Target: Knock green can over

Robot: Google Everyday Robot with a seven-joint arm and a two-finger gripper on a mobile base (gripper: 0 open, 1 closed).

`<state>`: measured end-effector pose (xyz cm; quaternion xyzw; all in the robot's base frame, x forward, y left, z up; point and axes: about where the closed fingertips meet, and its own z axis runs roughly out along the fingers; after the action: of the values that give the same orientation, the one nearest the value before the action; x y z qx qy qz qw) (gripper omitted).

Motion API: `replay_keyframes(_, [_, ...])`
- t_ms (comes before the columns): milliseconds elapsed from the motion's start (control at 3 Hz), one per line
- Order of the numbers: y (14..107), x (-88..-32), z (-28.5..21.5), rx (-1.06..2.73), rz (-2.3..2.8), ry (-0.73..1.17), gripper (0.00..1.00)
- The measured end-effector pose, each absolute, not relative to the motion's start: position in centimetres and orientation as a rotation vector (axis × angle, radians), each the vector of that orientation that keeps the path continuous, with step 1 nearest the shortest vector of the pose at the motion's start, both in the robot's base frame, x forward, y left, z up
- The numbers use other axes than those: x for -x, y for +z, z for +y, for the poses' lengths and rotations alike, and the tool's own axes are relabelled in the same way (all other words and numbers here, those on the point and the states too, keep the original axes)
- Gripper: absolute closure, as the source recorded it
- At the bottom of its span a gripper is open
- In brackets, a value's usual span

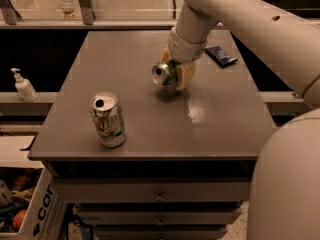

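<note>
The green can (163,74) is tipped on its side, its silver top with the tab hole facing the front left, just above or on the grey table (150,134) right of centre. My gripper (175,73) reaches down from the upper right. Its tan fingers (186,75) sit on either side of the can's body and are shut on it. Whether the can rests on the table or hangs just above it cannot be told.
A mostly white can with a green logo (107,119) stands upright near the table's front left. A dark blue packet (220,56) lies at the back right. A pump bottle (23,85) stands on a ledge to the left. A cardboard box (30,211) sits on the floor at lower left.
</note>
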<state>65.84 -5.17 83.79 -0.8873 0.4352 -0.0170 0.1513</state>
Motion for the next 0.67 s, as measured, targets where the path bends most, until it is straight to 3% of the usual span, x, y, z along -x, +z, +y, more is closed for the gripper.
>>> replay_keyframes(667, [83.49,-65.67,-4.80,2.584,1.214,-0.073,0.59])
